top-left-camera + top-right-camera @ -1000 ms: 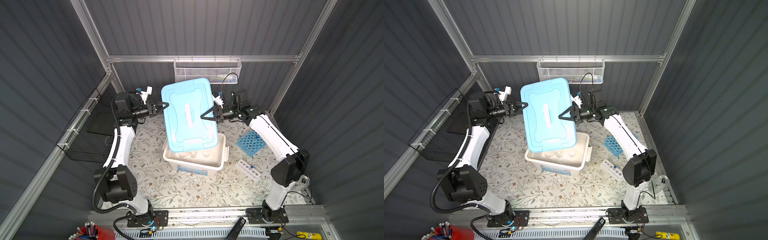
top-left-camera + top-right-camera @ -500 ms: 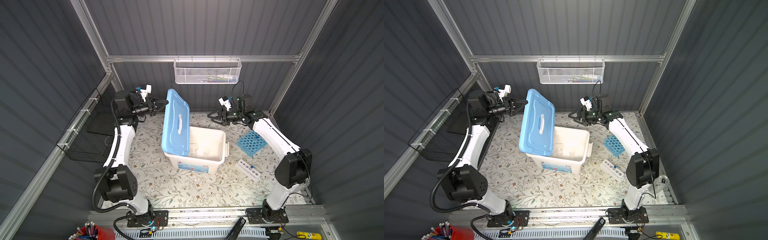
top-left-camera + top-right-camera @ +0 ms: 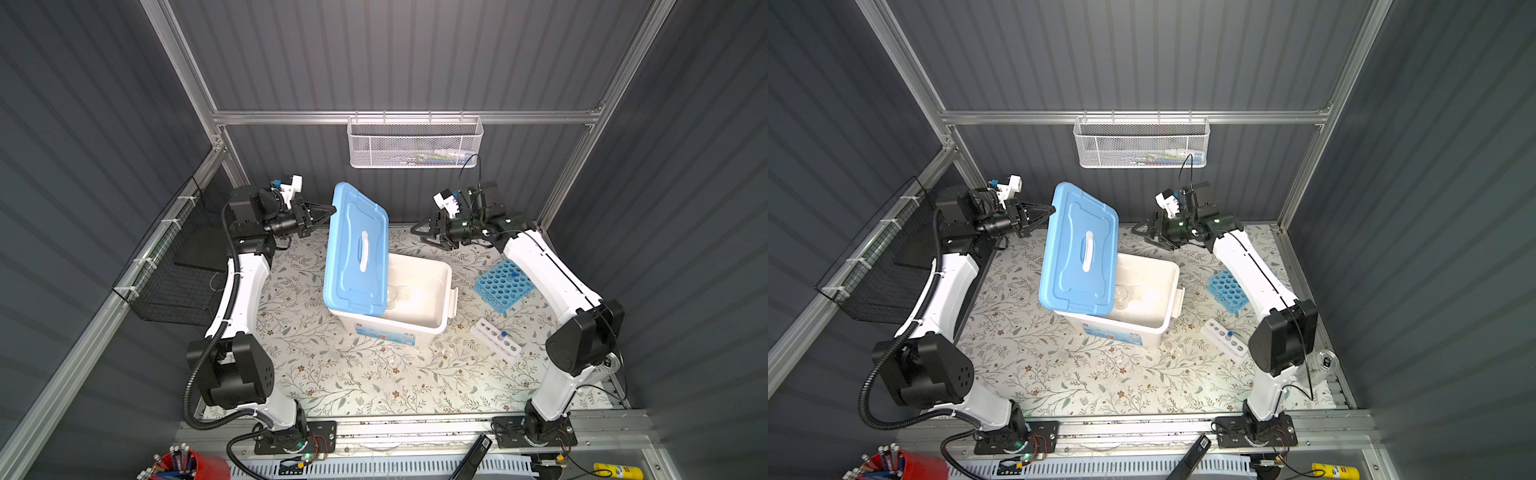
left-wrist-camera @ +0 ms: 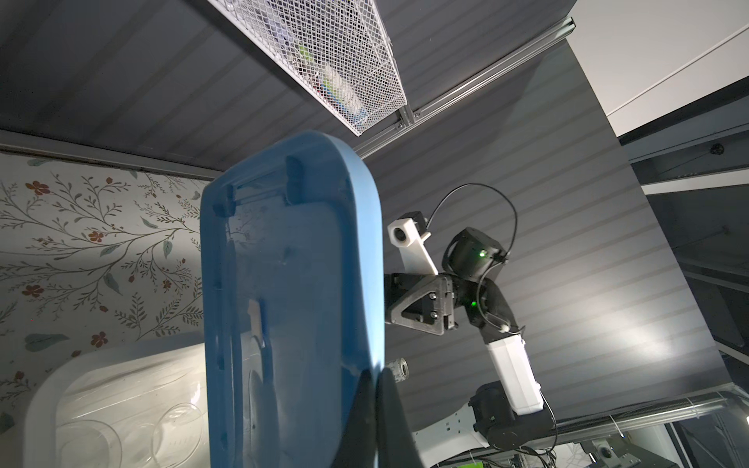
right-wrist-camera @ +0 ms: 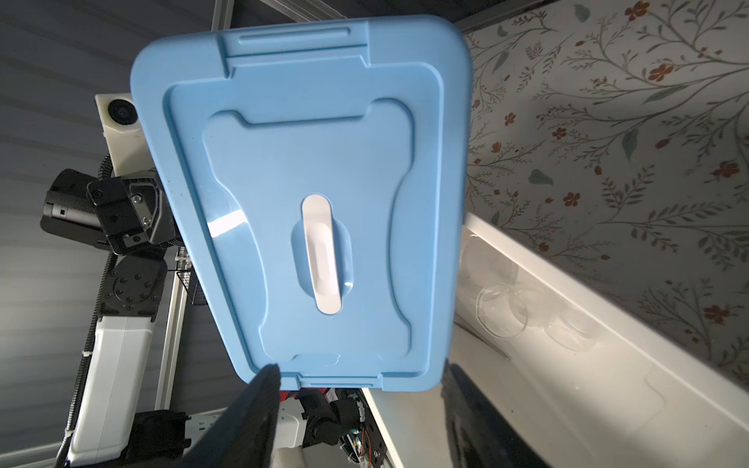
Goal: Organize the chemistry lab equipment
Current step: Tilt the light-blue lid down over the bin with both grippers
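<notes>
The light-blue lid (image 3: pixel 357 249) stands almost upright over the left side of the white bin (image 3: pixel 448 286). My left gripper (image 3: pixel 330 208) is shut on the rim at the lid's top corner, and the rim runs in between its shut tips in the left wrist view (image 4: pixel 377 370). My right gripper (image 3: pixel 419 235) hangs open behind the bin, apart from the lid, with nothing between its fingers (image 5: pixel 263 405). Clear glass dishes (image 5: pixel 500 310) lie inside the bin. On the mat to the right are the blue many-holed rack (image 3: pixel 503 284) and the small white rack (image 3: pixel 496 336), each holding a blue-capped tube.
A white mesh basket (image 3: pixel 415 143) hangs on the back wall. A black wire basket (image 3: pixel 174 282) is fixed to the left frame. A red cup of pens (image 3: pixel 183 467) and a yellow bottle (image 3: pixel 617 471) sit below the front rail.
The lid was held high over the bin between both grippers. The right gripper has let go and drawn back. The lid has swung upright and lower, and the left gripper has closed.
</notes>
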`<state>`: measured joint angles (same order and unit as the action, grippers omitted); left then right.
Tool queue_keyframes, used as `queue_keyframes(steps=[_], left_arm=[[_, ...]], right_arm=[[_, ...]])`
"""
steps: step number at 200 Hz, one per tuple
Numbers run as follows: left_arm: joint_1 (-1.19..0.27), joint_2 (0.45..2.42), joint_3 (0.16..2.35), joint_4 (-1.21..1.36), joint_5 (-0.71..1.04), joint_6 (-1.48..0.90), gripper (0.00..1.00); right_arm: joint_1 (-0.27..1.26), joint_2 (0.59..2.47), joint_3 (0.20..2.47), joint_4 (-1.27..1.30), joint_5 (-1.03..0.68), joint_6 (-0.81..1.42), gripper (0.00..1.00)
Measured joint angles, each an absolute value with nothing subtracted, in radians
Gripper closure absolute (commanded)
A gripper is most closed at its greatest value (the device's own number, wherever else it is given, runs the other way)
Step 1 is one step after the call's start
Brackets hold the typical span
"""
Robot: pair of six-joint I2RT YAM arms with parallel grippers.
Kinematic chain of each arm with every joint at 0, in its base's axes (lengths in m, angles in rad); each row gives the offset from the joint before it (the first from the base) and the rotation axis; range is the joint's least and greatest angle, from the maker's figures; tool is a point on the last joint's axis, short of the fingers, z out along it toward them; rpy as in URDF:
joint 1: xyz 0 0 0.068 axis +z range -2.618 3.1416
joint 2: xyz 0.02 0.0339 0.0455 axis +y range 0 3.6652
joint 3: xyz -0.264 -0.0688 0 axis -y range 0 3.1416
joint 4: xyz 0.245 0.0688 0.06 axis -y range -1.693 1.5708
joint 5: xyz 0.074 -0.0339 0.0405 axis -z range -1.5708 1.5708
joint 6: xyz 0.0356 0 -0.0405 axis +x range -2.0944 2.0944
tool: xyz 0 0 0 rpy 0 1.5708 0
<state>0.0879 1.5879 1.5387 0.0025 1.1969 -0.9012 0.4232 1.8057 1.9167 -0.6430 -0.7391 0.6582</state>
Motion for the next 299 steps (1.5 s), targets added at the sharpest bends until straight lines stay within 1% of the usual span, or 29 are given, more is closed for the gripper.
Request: queue_keyframes(steps=[33, 51, 76, 114, 151, 176, 239, 299], left_arm=[[0.085, 1.588, 1.513, 0.094, 1.171, -0.981, 1.00], [0.085, 1.588, 1.503, 0.121, 1.156, -1.007, 1.00], [0.085, 1.578, 1.481, 0.138, 1.140, -1.016, 1.00], [0.084, 1.537, 1.448, 0.126, 1.125, -1.007, 1.00], [0.085, 1.471, 1.397, 0.097, 1.094, -0.984, 1.00], [0.084, 1.443, 1.376, 0.091, 1.075, -0.979, 1.00], [0.085, 1.363, 1.285, 0.091, 1.034, -0.966, 1.00], [0.086, 1.297, 1.235, 0.025, 0.986, -0.908, 1.00]], right_arm=[[0.532, 1.764, 1.901, -0.687, -0.640, 0.734, 0.34], [0.574, 1.729, 1.798, -0.657, -0.606, 0.789, 0.33], [0.595, 1.674, 1.630, -0.618, -0.566, 0.896, 0.33], [0.629, 1.642, 1.569, -0.578, -0.489, 1.009, 0.33], [0.642, 1.601, 1.448, -0.451, -0.470, 1.126, 0.32], [0.656, 1.608, 1.389, -0.405, -0.457, 1.182, 0.32], [0.670, 1.723, 1.383, -0.241, -0.463, 1.192, 0.31], [0.646, 1.776, 1.379, -0.213, -0.450, 1.074, 0.30]])
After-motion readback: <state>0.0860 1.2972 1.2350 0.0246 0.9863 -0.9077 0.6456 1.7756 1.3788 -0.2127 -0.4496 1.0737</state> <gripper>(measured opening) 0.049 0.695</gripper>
